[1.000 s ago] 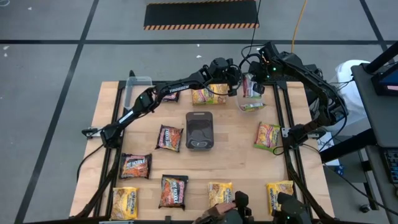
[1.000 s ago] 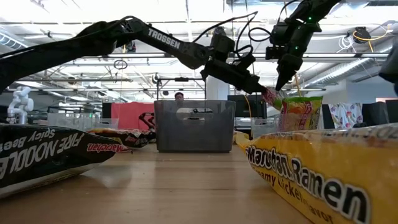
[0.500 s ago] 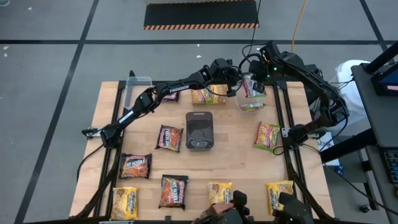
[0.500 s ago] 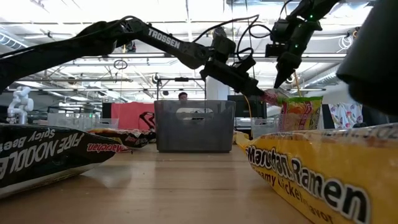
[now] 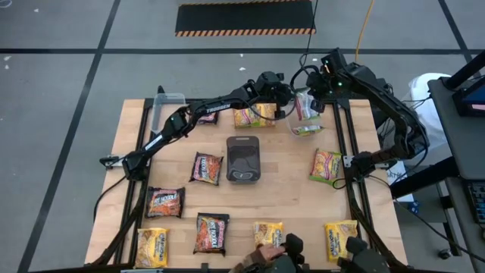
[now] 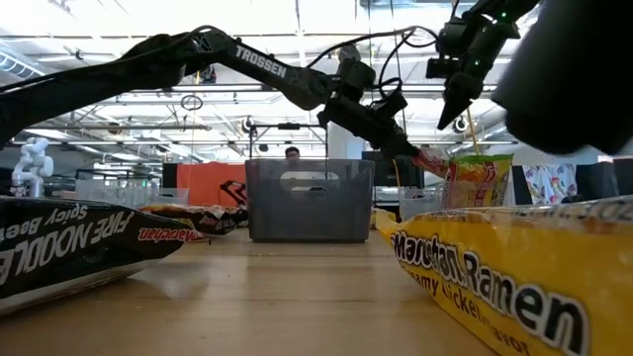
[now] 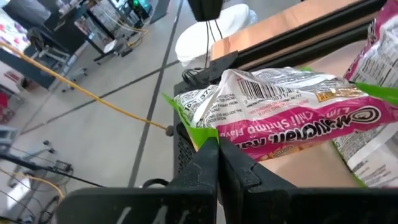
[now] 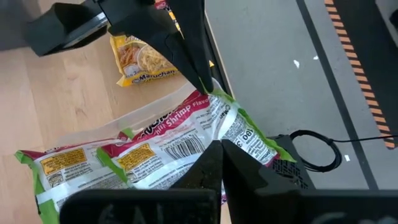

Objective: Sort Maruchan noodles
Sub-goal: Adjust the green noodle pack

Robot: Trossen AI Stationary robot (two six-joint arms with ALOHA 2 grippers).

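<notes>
The left gripper is pinching one crinkly, glossy green-edged pink plastic noodle packet (image 7: 280, 115) above the far right part of the pale wooden tabletop (image 5: 288, 197): the left gripper (image 7: 216, 149) is clamped on one corner, the right gripper (image 8: 219, 148) is closed on nothing just above the packet. Grey concrete floor (image 5: 76, 45) is surrounding the table.

Landmark = tray (image 5: 243, 159), mid-table (image 5: 288, 197). Far side of tray: ramen packets (image 5: 253, 115) flat on the wood. Far-right of tray: clear tub (image 5: 307, 121) holding packets; lime chili shrimp packet (image 5: 306, 105) above it, left gripper (image 5: 290, 106) and right gripper (image 5: 315, 89) meeting there. Far-left: a second tub (image 5: 168, 102) at the table corner. Left of tray: two packets. Right: one packet (image 5: 326, 164). Near side: a row of four along the table edge.
</notes>
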